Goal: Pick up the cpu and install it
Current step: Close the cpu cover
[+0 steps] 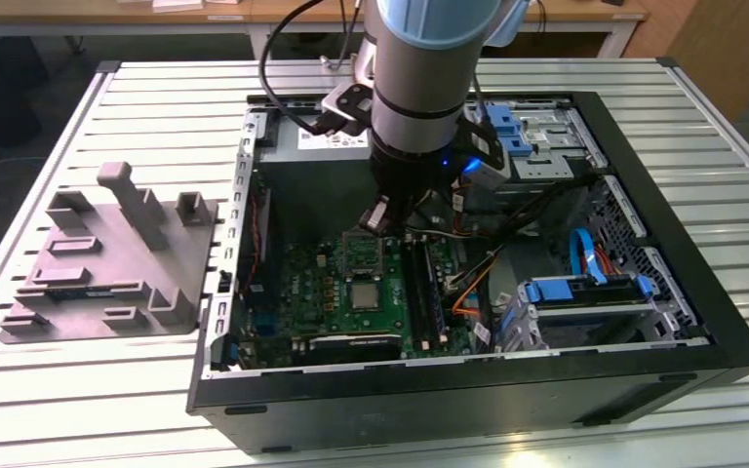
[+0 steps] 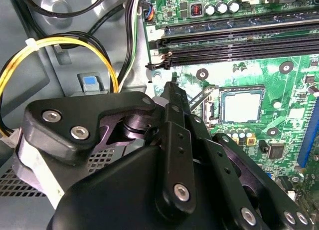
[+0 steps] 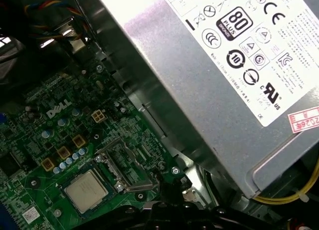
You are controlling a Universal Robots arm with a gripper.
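CPU [image 3: 85, 190] position: seated flat in the socket [image 2: 242, 106] on the green motherboard [image 1: 348, 292], pale metal top facing up, visible in both wrist views and in the exterior view. Socket frame and lever [image 3: 130, 176] stand raised beside the chip, uncovering it. Gripper [image 2: 172, 90] state: black fingers drawn together with no visible gap and nothing between them, tips hovering above the board just beside the socket, apart from the chip. Memory slots [image 2: 239, 45] run along the board beyond the socket in the second wrist view. Grey power supply box [image 3: 234, 80] with a white label sits at the board's edge, yellow and black cables [image 2: 60, 45] near it. Outside the open computer case [image 1: 687, 322], a grey-purple fixture [image 1: 108, 263] rests on the slatted table [image 1: 89, 409], on the exterior view's left.
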